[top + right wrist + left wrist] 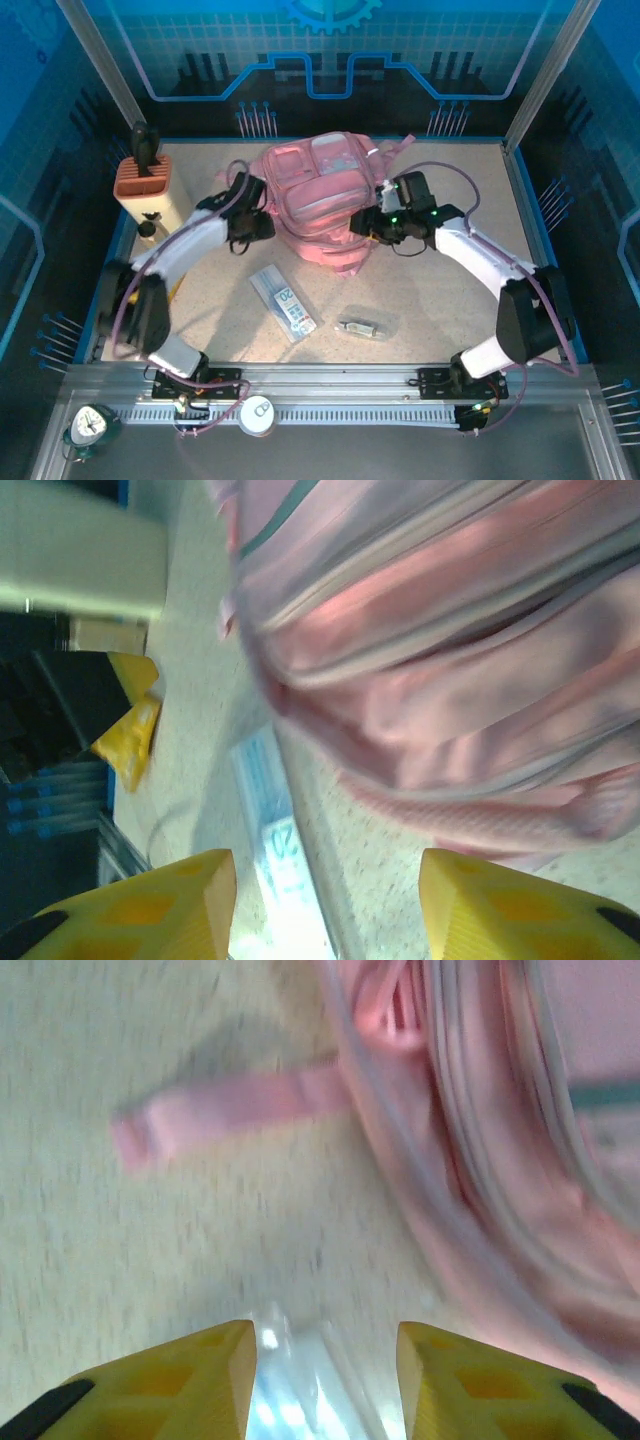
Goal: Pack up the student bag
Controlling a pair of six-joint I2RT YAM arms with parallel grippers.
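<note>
- You are looking at the pink student bag (325, 195) lying on the tabletop (440, 310), toward the back.
- Your left fingers (200, 1370) are standing apart near its strap, gripping nothing.
- Your right fingers (180, 895) are standing apart at its other side.
- A clear packet (283, 300) is lying nearby.

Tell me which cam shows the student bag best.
Top external: the whole student bag lies between the two arms, with its outline and pockets clear. Left wrist gives a blurred edge plus one strap. Right wrist gives blurred close-up folds.

The student bag (322, 195) lies behind a flat packet (283, 302), a small pouch (362, 325) right of that
</note>
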